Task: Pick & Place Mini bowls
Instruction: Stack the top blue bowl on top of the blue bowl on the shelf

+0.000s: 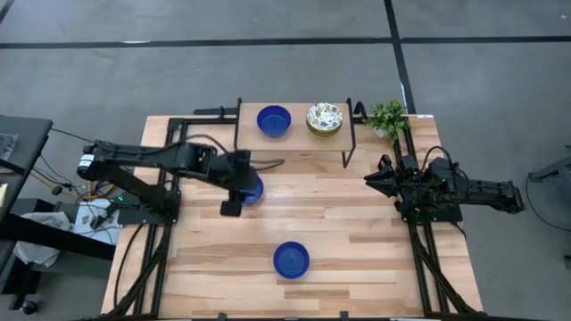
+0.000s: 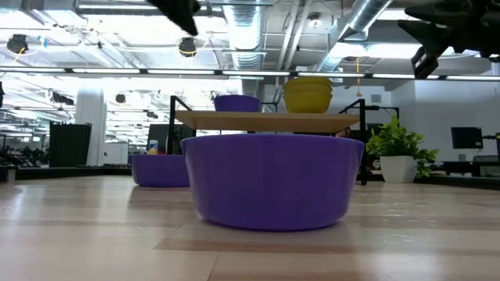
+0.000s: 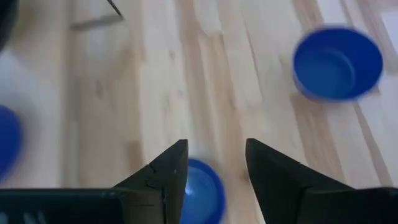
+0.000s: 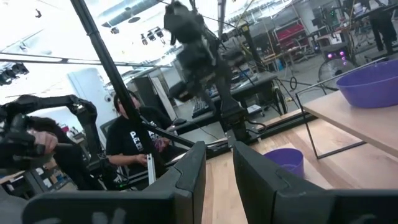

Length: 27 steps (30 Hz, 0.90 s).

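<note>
The wooden table [image 1: 357, 232] fills the middle of the scene, with a raised shelf [image 1: 294, 135] along its far edge. Both arms are up off the surface. The left gripper [image 1: 243, 189] hangs over the table's middle-left, right above a blue bowl [image 1: 253, 190]; its fingers [image 3: 166, 173] stand parted, nothing between them, and the bowl shows below the gap. The right gripper [image 1: 375, 181] waits at the right edge, near a small potted plant [image 1: 387, 117]; its fingers [image 4: 186, 174] sit fairly close together and hold nothing.

Now the mini bowls, all round, straight-walled and alike in size. On the shelf, a glossy cobalt bowl [image 1: 274, 120] sits to the left, and just beside it to the right a stack of floral bowls [image 1: 325, 119], pale with speckled colour inside; how many are stacked I cannot tell. A third blue bowl [image 1: 291, 259] stands alone near the front edge, well apart from the others.
</note>
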Each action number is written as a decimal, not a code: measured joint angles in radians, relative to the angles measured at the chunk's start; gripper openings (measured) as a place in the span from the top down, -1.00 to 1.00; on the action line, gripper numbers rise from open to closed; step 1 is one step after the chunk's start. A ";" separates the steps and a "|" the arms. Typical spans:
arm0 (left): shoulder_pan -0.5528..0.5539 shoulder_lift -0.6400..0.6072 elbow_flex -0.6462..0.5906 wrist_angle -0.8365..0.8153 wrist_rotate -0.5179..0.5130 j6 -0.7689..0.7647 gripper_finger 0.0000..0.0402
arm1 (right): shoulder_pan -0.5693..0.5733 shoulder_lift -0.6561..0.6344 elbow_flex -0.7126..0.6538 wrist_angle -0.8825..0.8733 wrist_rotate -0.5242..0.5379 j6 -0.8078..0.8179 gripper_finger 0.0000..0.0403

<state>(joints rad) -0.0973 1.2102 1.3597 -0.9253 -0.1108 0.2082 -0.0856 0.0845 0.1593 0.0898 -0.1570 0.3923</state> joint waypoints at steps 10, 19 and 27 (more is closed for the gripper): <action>-0.096 0.000 -0.154 -0.073 0.000 -0.139 0.20 | 0.000 0.000 0.000 0.000 -0.001 -0.007 0.64; -0.142 0.000 -0.257 -0.090 0.000 -0.191 0.20 | 0.000 0.000 0.000 0.000 -0.002 -0.008 0.64; -0.179 0.000 -0.320 -0.095 0.000 -0.242 0.20 | 0.000 0.000 0.000 0.000 -0.002 -0.008 0.64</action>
<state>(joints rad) -0.2763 1.2098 1.0394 -1.0201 -0.1107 -0.0334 -0.0856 0.0845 0.1593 0.0898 -0.1593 0.3843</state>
